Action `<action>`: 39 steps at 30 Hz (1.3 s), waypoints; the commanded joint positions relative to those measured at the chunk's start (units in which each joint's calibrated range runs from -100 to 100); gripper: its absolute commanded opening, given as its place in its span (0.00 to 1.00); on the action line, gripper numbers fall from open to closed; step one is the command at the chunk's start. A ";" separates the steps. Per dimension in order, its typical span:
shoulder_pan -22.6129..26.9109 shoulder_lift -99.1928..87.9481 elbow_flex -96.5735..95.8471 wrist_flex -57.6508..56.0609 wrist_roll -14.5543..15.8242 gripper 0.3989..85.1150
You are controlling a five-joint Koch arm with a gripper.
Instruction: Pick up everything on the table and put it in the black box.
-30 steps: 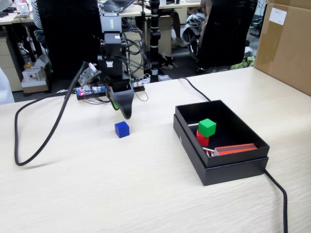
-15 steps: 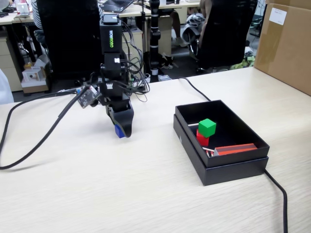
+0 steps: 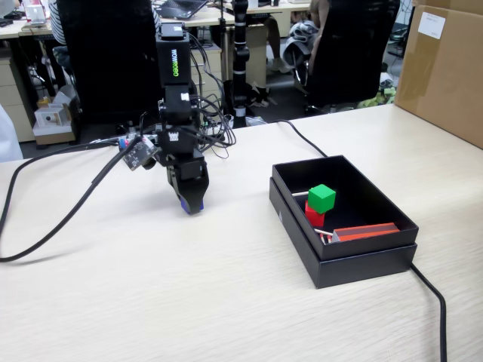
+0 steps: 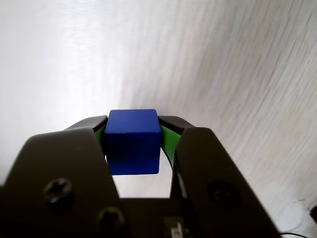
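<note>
The blue cube (image 4: 132,141) sits between the two jaws of my gripper (image 4: 132,122), and the green pads press on both of its sides. In the fixed view the gripper (image 3: 190,208) points straight down at the table (image 3: 189,302), left of the black box (image 3: 355,268); only a sliver of the blue cube (image 3: 184,204) shows at its tip. Inside the box a green cube (image 3: 322,198) rests on a red cube (image 3: 314,217). No yellow cube shows.
Red-and-white strips (image 3: 362,231) lie in the box. A thick black cable (image 3: 45,226) loops over the table's left side, and another (image 3: 432,296) runs off past the box. A brown carton (image 3: 445,68) stands at the far right.
The gripper came down from above and behind the blue cube, dropped over it and shut on it. The cable on the left shifted with the arm.
</note>
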 commanded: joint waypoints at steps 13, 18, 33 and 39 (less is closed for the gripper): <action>21.05 13.32 64.93 -26.19 10.99 0.20; 23.10 27.55 72.09 -26.19 11.72 0.20; 23.10 47.51 73.54 -26.19 13.68 0.22; 22.71 45.56 72.54 -26.28 13.72 0.48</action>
